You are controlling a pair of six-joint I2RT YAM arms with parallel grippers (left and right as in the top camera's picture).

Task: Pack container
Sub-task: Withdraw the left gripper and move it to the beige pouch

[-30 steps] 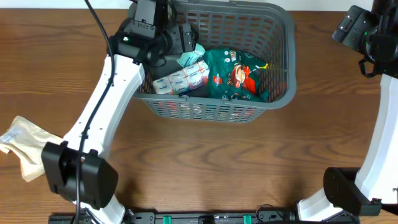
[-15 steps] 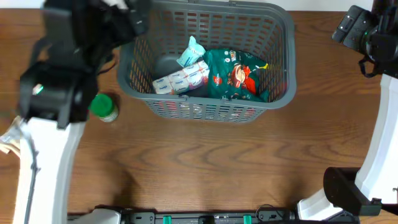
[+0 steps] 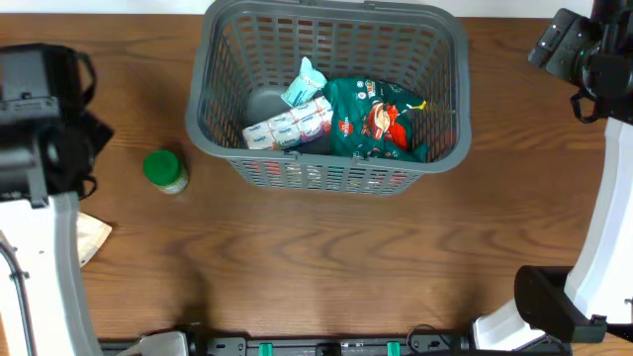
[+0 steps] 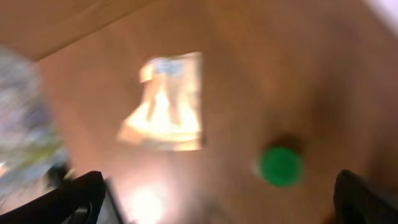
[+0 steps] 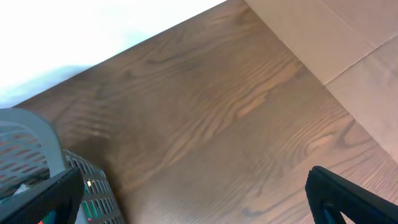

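Observation:
The dark-grey slotted container (image 3: pixel 326 176) stands at the back centre of the table. In it lie a green snack bag (image 3: pixel 376 119), white tissue packs (image 3: pixel 289 127) and a small teal-and-white packet (image 3: pixel 305 81). My left arm (image 3: pixel 45 119) hangs over the table's left side, clear of the container. Its wrist view is blurred; the left gripper (image 4: pixel 214 205) is open and empty above a green-lidded jar (image 4: pixel 280 166) and a tan bag (image 4: pixel 165 102). My right gripper (image 5: pixel 199 199) is open and empty, high beside the container's right corner (image 5: pixel 31 137).
The green-lidded jar (image 3: pixel 164 170) stands on the wood left of the container. The tan bag (image 3: pixel 94 237) lies at the left edge, partly hidden under my left arm. My right arm (image 3: pixel 584 49) is at the far right.
My left arm has swung from over the container's left end out to the table's left side. The green-lidded jar came into view. The right arm has not moved.

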